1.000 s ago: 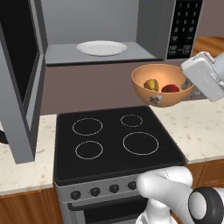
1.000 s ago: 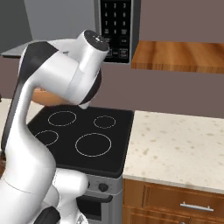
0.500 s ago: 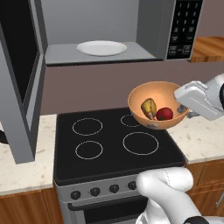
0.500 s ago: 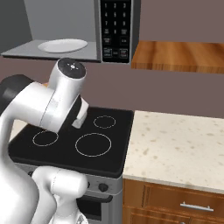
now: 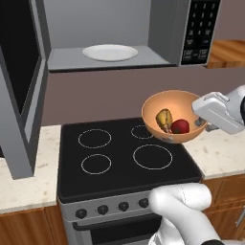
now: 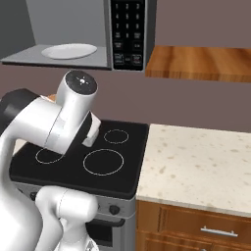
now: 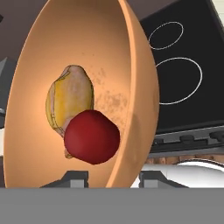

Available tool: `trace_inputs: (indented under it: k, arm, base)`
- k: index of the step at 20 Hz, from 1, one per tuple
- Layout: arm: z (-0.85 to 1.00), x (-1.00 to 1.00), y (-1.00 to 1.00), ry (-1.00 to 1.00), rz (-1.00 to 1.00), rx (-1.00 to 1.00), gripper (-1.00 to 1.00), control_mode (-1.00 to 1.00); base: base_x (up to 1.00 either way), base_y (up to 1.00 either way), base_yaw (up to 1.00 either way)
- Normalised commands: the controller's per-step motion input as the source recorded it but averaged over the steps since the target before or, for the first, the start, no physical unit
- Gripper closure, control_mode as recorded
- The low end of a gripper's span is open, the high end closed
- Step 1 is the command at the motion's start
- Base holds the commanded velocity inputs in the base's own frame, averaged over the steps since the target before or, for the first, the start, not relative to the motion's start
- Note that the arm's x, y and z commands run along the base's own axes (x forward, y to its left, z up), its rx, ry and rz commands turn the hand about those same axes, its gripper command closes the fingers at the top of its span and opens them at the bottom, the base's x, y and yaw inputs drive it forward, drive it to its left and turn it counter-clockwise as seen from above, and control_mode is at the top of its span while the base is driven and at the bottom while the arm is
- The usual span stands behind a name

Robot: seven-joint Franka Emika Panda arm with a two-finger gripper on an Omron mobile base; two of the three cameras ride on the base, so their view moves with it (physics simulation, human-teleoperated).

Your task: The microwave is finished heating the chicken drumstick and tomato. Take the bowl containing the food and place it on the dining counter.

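The orange-tan bowl (image 5: 173, 109) hangs in the air above the stove's back right burners, tilted a little. Inside it lie the yellowish chicken drumstick (image 5: 164, 119) and the red tomato (image 5: 180, 126). My gripper (image 5: 203, 125) is shut on the bowl's right rim. In the hand view the bowl (image 7: 87, 52) rises close up with the drumstick (image 7: 70, 98) and tomato (image 7: 92, 136) in it, its rim pinched in my gripper (image 7: 114, 178). The microwave (image 5: 201, 31) stands open above, with a white plate (image 5: 110, 52) inside. The dining counter is out of view.
The microwave door (image 5: 19, 91) swings out at the left. A black stove (image 5: 119, 158) lies below the bowl. A beige speckled counter (image 6: 196, 166) over wooden cabinets runs right of the stove, under a wooden shelf (image 6: 196, 61). My arm (image 6: 63, 117) hides the bowl in the right base view.
The bowl has come down from microwave height to just above the stove, still held by its rim. The arm has folded lower with it.
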Motion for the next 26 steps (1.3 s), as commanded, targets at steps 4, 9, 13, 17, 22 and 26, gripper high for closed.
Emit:
trace_inputs:
  k: [4, 9, 13, 17, 22, 26]
  arm:
    - [0.0, 0.0, 0.0, 0.0, 0.0, 0.0, 1.0, 1.0]
    - [0.0, 0.0, 0.0, 0.0, 0.0, 0.0, 1.0, 1.0]
    - [0.0, 0.0, 0.0, 0.0, 0.0, 0.0, 1.0, 1.0]
    - [0.0, 0.0, 0.0, 0.0, 0.0, 0.0, 1.0, 1.0]
    - [0.0, 0.0, 0.0, 0.0, 0.0, 0.0, 1.0, 1.0]
    - [0.0, 0.0, 0.0, 0.0, 0.0, 0.0, 1.0, 1.0]
  base:
    - [-0.23, -0.91, 0.14]
    - [-0.19, -0.83, 0.44]
    - [-0.03, -0.22, 0.92]
    - [-0.01, -0.01, 1.0]
    - [0.0, 0.01, 1.0]
    - [0.0, 0.22, 0.98]
